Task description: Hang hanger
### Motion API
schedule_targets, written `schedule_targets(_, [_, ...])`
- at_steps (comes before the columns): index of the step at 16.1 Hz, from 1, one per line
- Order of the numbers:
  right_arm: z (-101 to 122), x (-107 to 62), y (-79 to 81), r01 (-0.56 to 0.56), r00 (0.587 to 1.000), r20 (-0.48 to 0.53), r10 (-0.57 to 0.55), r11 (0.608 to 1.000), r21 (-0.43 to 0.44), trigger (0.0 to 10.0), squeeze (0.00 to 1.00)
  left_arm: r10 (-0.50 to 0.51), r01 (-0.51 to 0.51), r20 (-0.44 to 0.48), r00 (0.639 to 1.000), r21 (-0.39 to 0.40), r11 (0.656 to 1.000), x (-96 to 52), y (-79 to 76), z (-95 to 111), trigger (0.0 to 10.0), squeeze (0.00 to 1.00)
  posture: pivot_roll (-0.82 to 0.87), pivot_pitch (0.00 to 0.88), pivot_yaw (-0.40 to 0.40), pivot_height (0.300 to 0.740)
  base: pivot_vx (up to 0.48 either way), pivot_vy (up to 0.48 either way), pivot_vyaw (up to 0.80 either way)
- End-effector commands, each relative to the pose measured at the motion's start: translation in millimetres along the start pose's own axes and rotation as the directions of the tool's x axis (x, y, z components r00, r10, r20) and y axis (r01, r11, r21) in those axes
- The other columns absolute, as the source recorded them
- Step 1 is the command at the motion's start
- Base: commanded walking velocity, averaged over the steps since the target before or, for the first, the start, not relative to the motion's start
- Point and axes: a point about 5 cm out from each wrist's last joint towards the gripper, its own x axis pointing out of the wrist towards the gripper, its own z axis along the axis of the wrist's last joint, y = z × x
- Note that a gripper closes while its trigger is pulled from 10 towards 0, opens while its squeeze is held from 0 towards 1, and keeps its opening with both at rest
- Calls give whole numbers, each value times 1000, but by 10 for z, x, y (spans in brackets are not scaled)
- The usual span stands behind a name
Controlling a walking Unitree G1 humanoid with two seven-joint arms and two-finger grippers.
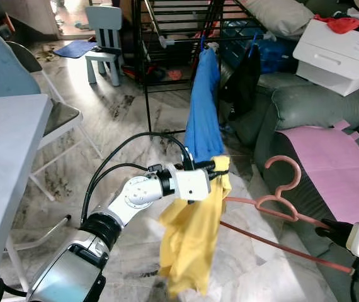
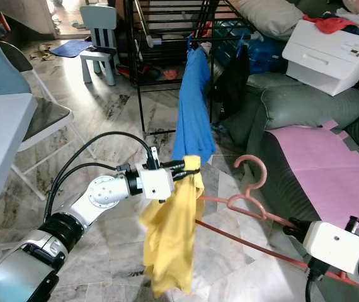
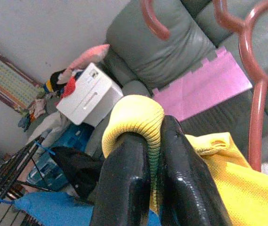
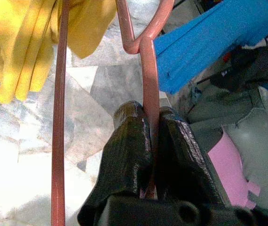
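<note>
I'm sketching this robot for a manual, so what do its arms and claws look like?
The left arm is silver, with a round pale joint, a ribbed black band and a white boxy wrist. Black cables loop over it. The left claw and the right claw each have two thick, glossy black fingers with rounded tips. The right arm ends in a similar white wrist block.

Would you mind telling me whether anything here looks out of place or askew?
Yes: the yellow garment hangs bunched from the left gripper, pinched at its collar and only partly on the pink hanger. The right gripper holds that hanger tilted, hook upward.
</note>
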Motion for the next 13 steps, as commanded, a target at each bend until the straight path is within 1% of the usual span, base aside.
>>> schedule_targets(1, [57,-75,-77,15,1000,5,-15,1000,-21,10000,0,3,-5,27,1000,54,999,53,119,69,10000,0,-38,0,-39,740,0,0,0])
schedule_targets(2, [49,-104,-116,31,1000,0,-31,999,-20,10000,0,2,-4,28,1000,53,999,45,120,66,10000,0,-38,0,-39,740,0,0,0])
schedule_targets(4, [70,-80,-116,33,999,17,-33,999,-10,10000,0,6,-9,61,998,50,999,58,112,106,10000,0,-38,0,-39,740,0,0,0])
schedule_targets(6, [70,5,-124,61,997,40,-61,998,-7,10000,0,21,-25,139,990,21,999,101,101,215,10000,0,-34,0,-42,740,0,0,0])
schedule_targets(7, [57,53,-146,91,994,56,-91,996,14,10000,0,37,-38,185,982,1,999,125,102,287,10000,0,-32,0,-43,740,0,0,0])
schedule_targets(8, [27,158,-161,128,985,99,-139,986,105,10000,0,82,-73,282,956,-45,996,166,127,460,10000,0,-26,0,-46,740,0,0,0])
schedule_targets(9, [27,158,-161,128,985,99,-139,986,105,10000,0,82,-73,282,956,-45,996,166,127,460,10000,0,-26,0,-46,740,0,0,0])
schedule_targets(10, [-1,199,-149,130,984,106,-146,981,146,10000,0,94,-80,308,947,-57,995,178,136,514,10000,0,-19,0,-48,740,0,0,0])
schedule_targets(11, [-106,333,-93,131,983,96,-157,965,227,10000,0,109,-87,366,924,-77,993,213,154,645,10000,0,-13,0,-49,740,0,0,0])
schedule_targets(12, [-140,383,-67,128,983,92,-156,958,255,10000,0,115,-89,382,917,-87,992,224,163,685,10000,0,-13,0,-49,740,0,0,0])
schedule_targets(13, [-187,478,-42,138,980,95,-176,939,316,10000,0,113,-83,409,906,-92,992,246,174,748,10000,0,-8,0,-49,740,0,0,0])
